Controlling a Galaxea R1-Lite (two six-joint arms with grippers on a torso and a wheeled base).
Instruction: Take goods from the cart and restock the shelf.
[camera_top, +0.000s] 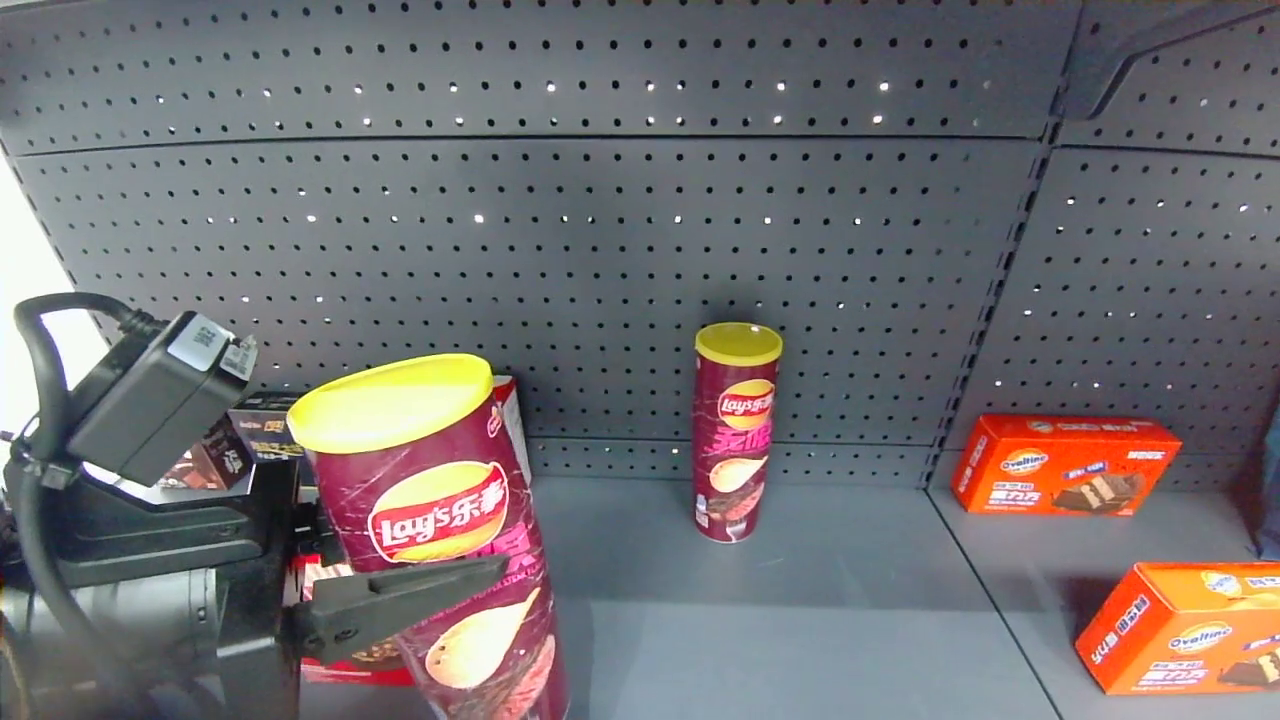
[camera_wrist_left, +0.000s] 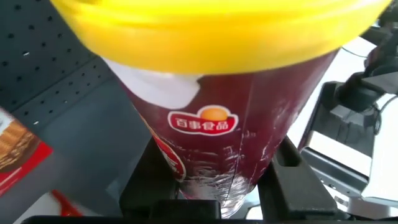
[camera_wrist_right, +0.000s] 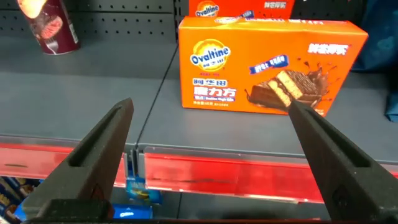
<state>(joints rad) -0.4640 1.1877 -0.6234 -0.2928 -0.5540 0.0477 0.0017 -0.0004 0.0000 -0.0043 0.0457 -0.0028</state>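
While the left gripper (camera_top: 440, 600) was clamped on a chip can (camera_top: 425, 500), that can stood upright with its yellow lid up, over the left front part of the shelf (camera_top: 800, 600). Could not tell if its base touched the shelf. One dark finger (camera_top: 400, 598) crossed the can's front low down; the other was hidden behind it. In the left wrist view a finger sat on each side of the maroon body, the can pressed tight between them and its lid nearest the camera.

A second can (camera_top: 737, 432) of the same kind stood upright farther back, near the perforated back panel (camera_top: 600, 250) and well apart from the held one. A red and white box (camera_top: 507, 400) peeked out just behind the held can. A dark box (camera_top: 262, 432) sat farther left by the panel.

On the shelf's right section, a rear orange box (camera_top: 1062, 465) lay near the panel. A front orange box (camera_top: 1185, 625) lay closer to the shelf edge.

The right gripper (camera_wrist_right: 210, 107) had its jaws spread wide with nothing between them. It was held before the shelf's front edge, facing the front orange box. A red rail (camera_wrist_right: 217, 174) ran along that edge.
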